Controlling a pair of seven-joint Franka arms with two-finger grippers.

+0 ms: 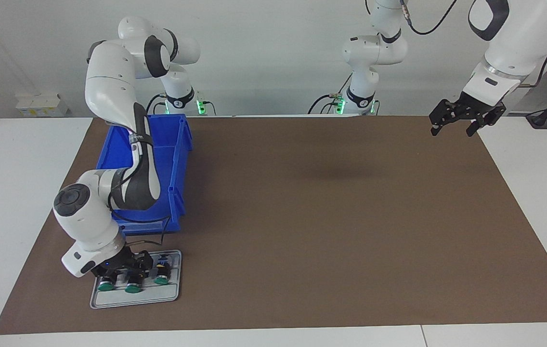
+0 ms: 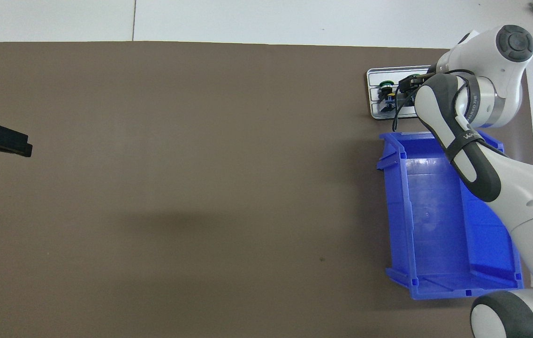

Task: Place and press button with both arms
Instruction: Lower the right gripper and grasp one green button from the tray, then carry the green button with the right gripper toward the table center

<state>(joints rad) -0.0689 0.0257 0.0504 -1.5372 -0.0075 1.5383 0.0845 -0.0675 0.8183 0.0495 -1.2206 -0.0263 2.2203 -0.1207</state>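
From across the counter, the right pincer [image 1: 126, 275] sat low over a grey tray [image 1: 170, 296], fingers straddling the middle button [image 1: 133, 287] of three green-capped ones, how wide apart could not be told and no grip evident; closing squarely on the black body beneath the cap looked wisest. From overhead, the wrist hid that pincer, a blue bin [image 2: 435, 220] lay just beside it toward the robots, and the left pincer [image 2: 1, 141] waited wide open, holding nothing, well apart.

The facing view looks down across the desk [image 1: 302, 217] toward twelve o'clock; the overhead view looks steeply down from the robots' end. Both share the blue bin [image 1: 177, 159].
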